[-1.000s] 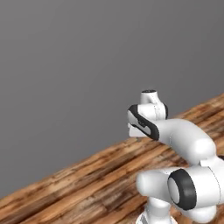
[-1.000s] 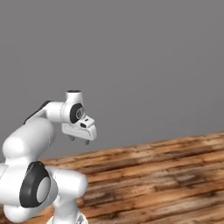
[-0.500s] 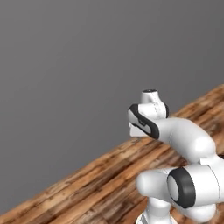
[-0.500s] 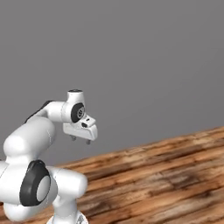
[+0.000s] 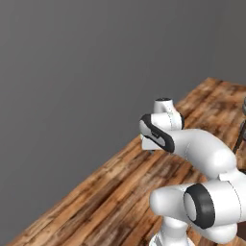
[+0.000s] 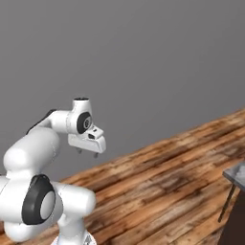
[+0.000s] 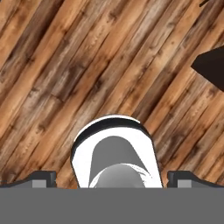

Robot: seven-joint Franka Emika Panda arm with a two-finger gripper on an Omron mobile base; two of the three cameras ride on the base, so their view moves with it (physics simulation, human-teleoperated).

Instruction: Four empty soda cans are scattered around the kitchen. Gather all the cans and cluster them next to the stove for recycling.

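Note:
The soda cans and the stove are out of view. My gripper hangs from the folded white arm, high above a wooden plank floor, pointing down. In the hand view its two dark fingertips stand far apart at the bottom corners, so the gripper is open with nothing between them. In the left base view the hand sits tucked in front of the arm's upper link.
A plain grey wall meets the floor along a slanting line. A dark piece of furniture with thin legs stands at the right edge, and also shows as a dark shape in the hand view.
The whole picture has shifted in both base views: the base has turned, the floor edge slants more steeply and the dark furniture has come in at the right. The arm's pose is unchanged.

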